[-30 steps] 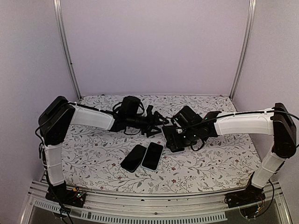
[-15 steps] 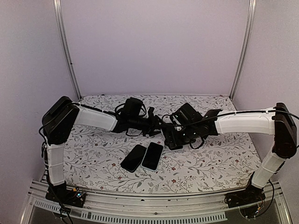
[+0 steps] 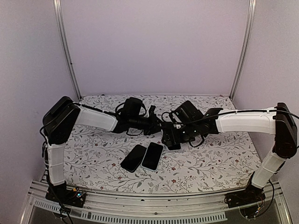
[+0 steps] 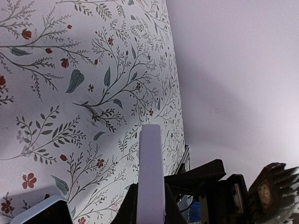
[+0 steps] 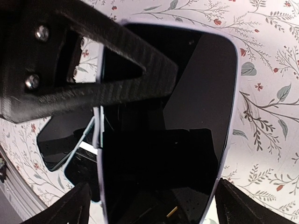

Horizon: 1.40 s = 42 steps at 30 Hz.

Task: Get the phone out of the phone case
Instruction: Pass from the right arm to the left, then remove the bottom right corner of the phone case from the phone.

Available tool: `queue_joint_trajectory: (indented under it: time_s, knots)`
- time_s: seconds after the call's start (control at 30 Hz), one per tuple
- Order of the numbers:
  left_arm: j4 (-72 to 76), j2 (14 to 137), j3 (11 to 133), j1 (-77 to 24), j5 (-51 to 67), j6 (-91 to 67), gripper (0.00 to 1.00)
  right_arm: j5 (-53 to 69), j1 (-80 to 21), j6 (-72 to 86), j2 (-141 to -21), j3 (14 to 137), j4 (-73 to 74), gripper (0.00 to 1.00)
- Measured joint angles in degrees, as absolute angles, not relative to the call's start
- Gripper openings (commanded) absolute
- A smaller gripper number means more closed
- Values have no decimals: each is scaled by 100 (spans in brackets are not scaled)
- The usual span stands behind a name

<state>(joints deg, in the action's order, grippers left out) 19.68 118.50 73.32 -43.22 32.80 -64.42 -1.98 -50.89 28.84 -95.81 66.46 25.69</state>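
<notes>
A phone (image 5: 187, 116) with a black screen sits in a pale lavender case (image 5: 230, 107) and is held up over the table's middle (image 3: 171, 140). My left gripper (image 3: 159, 125) comes in from the left and is shut on the case's edge. In the left wrist view that edge is a pale strip (image 4: 151, 172) pinched between the black fingers (image 4: 128, 205). My right gripper (image 5: 154, 205) is open. Its fingertips (image 5: 70, 205) stand wide on either side of the phone's near end. The left gripper's finger (image 5: 93, 70) crosses the phone's upper left corner.
Two other dark phones (image 3: 134, 157) (image 3: 152, 156) lie side by side on the flowered tablecloth (image 3: 210, 158), just in front of the grippers. One of them shows below the held phone (image 5: 60, 140). Metal posts (image 3: 65, 46) and pale walls close the back.
My left gripper has shut on the case's edge. My right gripper has shifted left towards it and its jaws have spread wider.
</notes>
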Motion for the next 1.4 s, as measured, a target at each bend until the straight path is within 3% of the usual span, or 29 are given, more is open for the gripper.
queue_joint_trajectory:
  time_s: [0.33, 0.93, 1.4]
  knots:
    - [2633, 11316, 6628, -3804, 3857, -6300, 0, 425, -4984, 2792, -8742, 6403, 1538, 99]
    - [5677, 10427, 6084, -3422, 4919, -7550, 0, 2137, -4416, 3280, -7190, 5264, -705, 95]
    - [7140, 10398, 5999, -3422, 4936, -8578, 0, 2628, -4346, 3822, -6785, 4801, -1323, 78]
